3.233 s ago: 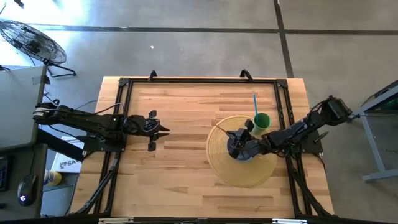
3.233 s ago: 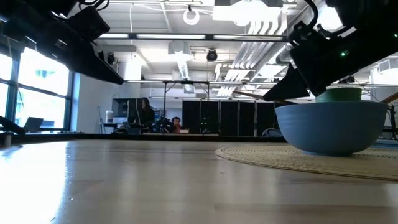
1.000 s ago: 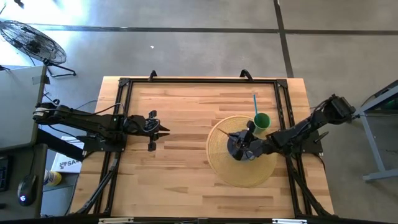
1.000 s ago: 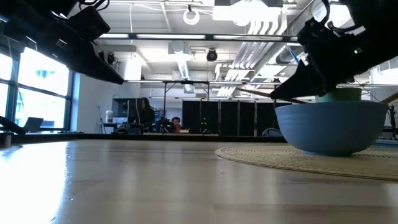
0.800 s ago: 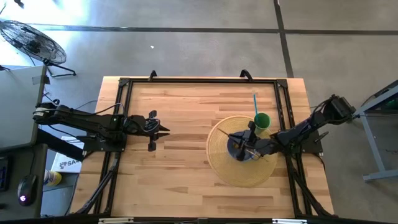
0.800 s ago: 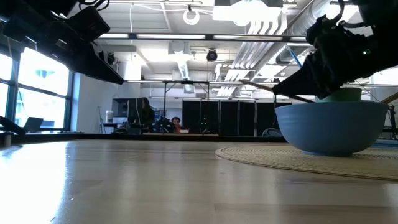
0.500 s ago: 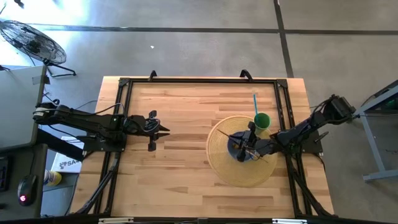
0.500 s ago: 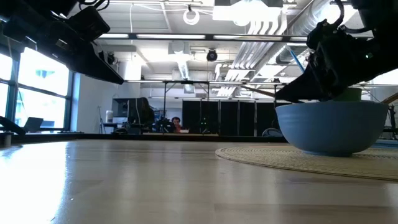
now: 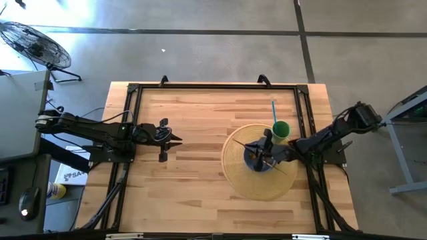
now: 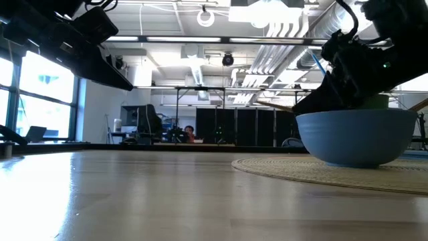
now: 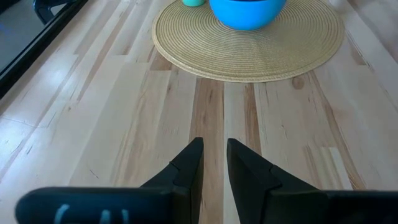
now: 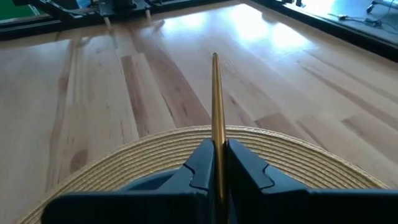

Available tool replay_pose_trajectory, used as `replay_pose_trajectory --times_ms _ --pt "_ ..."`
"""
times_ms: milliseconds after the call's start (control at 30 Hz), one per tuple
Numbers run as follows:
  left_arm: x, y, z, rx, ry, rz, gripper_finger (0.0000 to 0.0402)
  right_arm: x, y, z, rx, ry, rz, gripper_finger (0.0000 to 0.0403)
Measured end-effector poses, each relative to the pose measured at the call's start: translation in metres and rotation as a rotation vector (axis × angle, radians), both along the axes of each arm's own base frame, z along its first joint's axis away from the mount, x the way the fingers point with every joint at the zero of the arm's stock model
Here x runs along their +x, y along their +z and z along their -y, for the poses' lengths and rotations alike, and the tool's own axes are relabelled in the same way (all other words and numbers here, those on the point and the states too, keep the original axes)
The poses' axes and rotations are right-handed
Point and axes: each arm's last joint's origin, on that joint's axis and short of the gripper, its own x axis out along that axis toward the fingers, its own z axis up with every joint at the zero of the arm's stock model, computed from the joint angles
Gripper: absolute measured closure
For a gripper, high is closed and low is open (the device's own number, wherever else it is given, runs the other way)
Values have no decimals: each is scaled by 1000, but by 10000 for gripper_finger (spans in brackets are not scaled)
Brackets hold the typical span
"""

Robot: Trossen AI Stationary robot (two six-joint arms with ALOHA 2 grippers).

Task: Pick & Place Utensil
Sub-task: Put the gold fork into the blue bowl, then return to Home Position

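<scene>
Wooden, one slender utensil (image 12: 216, 106) is pinched by the right gripper (image 12: 216, 163), above one blue bowl (image 10: 356, 136) on one woven mat (image 9: 257, 162). One green cup (image 9: 281, 129) is noted alongside. The left gripper (image 11: 212, 160), narrowly parted, is seen empty.

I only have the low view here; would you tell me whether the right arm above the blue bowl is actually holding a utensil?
Observer: Yes. The right wrist view shows the right gripper shut on a thin wooden chopstick that points straight ahead.
Operator: Thank you. Where exactly is the green thing behind the bowl?
Observer: From above, it is a green cup holding a blue straw, beside the blue bowl at the rim of the woven mat.
Operator: And the left arm?
Observer: The left gripper waits over the left side of the table, jaws slightly apart and empty.
</scene>
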Motion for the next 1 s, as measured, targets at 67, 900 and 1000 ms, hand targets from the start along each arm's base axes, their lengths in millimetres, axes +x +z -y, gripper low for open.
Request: replay_pose_trajectory --times_ms 67,900,1000 --pt "0 0 0 0 0 0 335 1 0 3 9 8 -4 379" --pt "0 0 1 -11 -21 -1 335 3 2 4 15 36 9 315" --pt "0 0 1 -11 -21 -1 335 4 6 4 -1 49 41 311"
